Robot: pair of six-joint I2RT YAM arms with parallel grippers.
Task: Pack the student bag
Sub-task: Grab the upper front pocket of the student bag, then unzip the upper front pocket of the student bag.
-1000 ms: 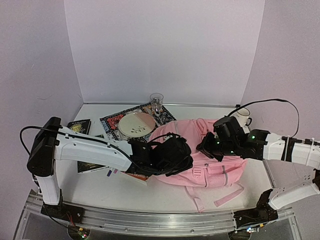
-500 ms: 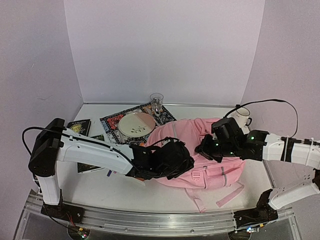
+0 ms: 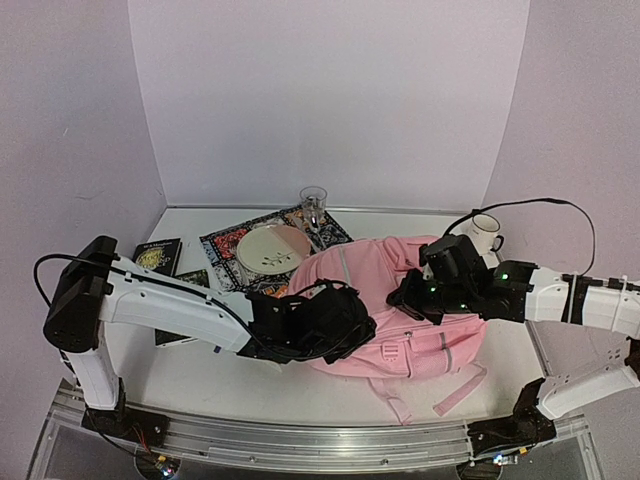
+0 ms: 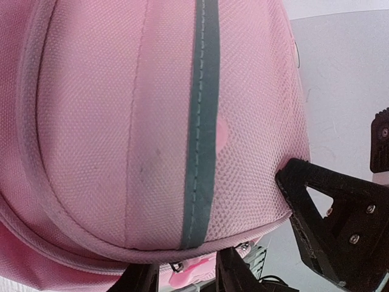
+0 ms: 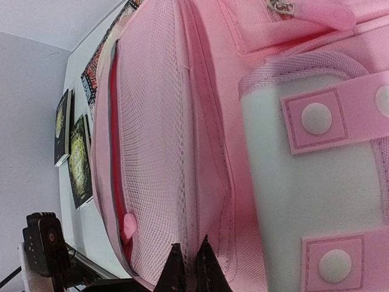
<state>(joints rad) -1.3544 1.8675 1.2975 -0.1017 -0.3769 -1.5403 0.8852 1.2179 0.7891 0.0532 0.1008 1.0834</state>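
Note:
The pink student bag (image 3: 440,345) lies in the middle of the table, its top raised. It fills the left wrist view (image 4: 109,121), showing a grey stripe (image 4: 200,121). In the right wrist view (image 5: 152,121) its mesh side, red-lined opening and white patch (image 5: 292,201) show. My left gripper (image 3: 345,322) is at the bag's near left side. Its fingers (image 4: 237,274) stand apart, with a pink zip pull (image 4: 188,275) between them, not pinched. My right gripper (image 3: 405,295) is on the bag's upper part, shut (image 5: 189,258) on a fold of pink fabric.
A plate (image 3: 272,248) lies on a patterned mat (image 3: 225,245) behind the bag, with a glass (image 3: 313,200) further back. A white mug (image 3: 485,232) stands at the back right. Dark books (image 3: 157,253) lie at the left and show in the right wrist view (image 5: 79,161). Pink straps (image 3: 455,392) trail near the front edge.
The bag's top has risen and shifted left under the right gripper. The left gripper has drawn slightly left. The book edge seen under it earlier no longer shows.

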